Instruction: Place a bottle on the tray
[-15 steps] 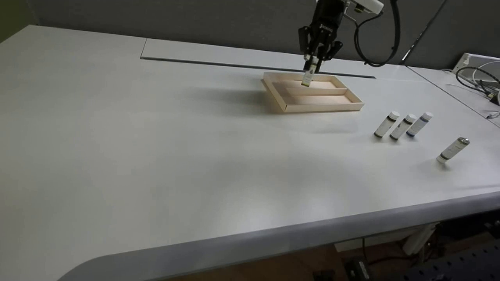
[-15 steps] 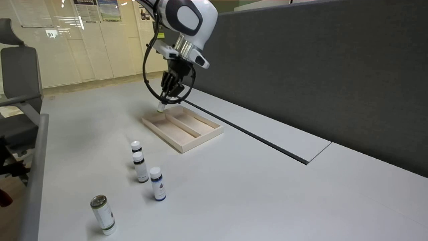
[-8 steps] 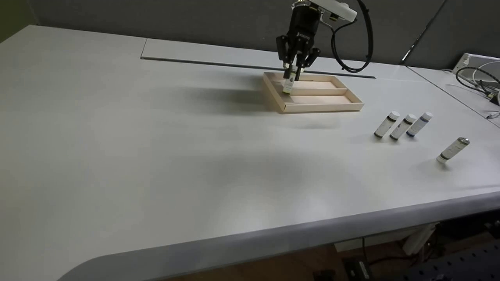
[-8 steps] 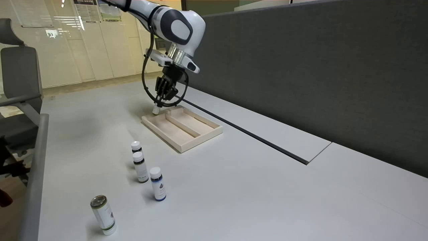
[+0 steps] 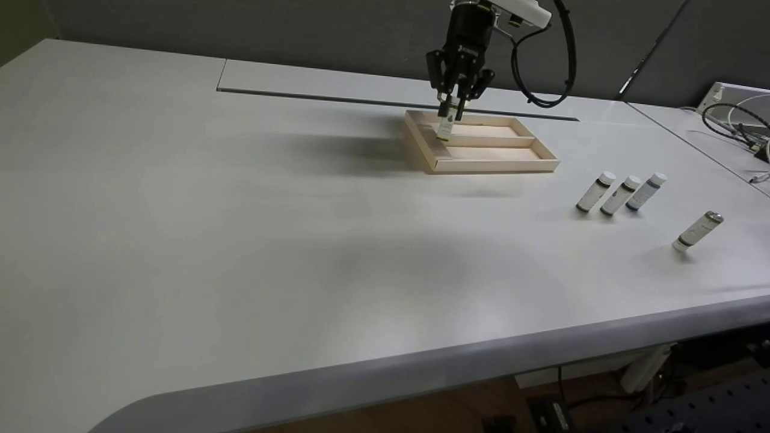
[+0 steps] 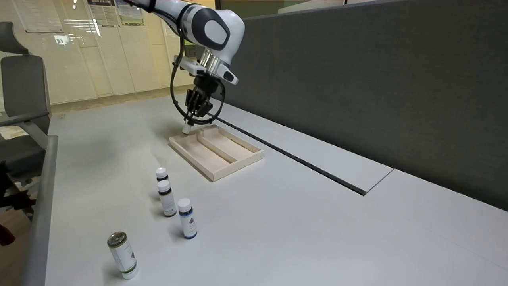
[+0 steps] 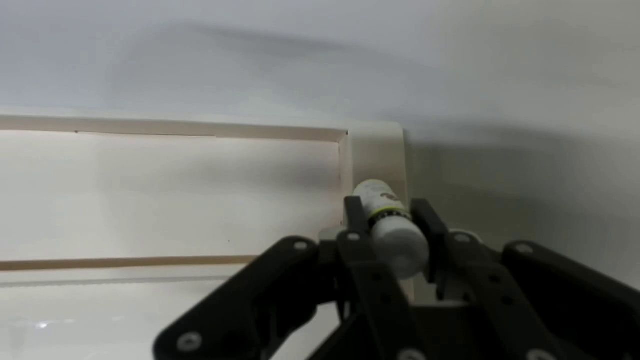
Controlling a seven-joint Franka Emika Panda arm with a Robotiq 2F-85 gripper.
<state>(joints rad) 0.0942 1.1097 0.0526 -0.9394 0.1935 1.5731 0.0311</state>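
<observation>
My gripper (image 5: 452, 111) is shut on a small white bottle (image 5: 446, 128). Both also show in an exterior view, the gripper (image 6: 189, 117) and the bottle (image 6: 186, 128). The bottle is held tilted, white cap up toward the palm. The light-wood tray (image 5: 496, 165) has two compartments with a divider. In the wrist view the gripper (image 7: 386, 202) has the bottle (image 7: 372, 192) between its fingers, and its lower end appears over the wide end rim of the tray (image 7: 377, 150). Whether the bottle touches the rim I cannot tell.
Three bottles with white caps up stand on the table, one of them blue-edged (image 6: 187, 218). Another bottle (image 6: 123, 254) stands cap down, closer to the table's edge (image 6: 43, 198). A dark partition (image 6: 357, 87) runs along the back. A cable loop (image 6: 174, 75) hangs beside the arm.
The gripper and bottle have moved toward the tray's end rim and come lower, then risen slightly. The tray has shifted very slightly. The other bottles have not moved.
</observation>
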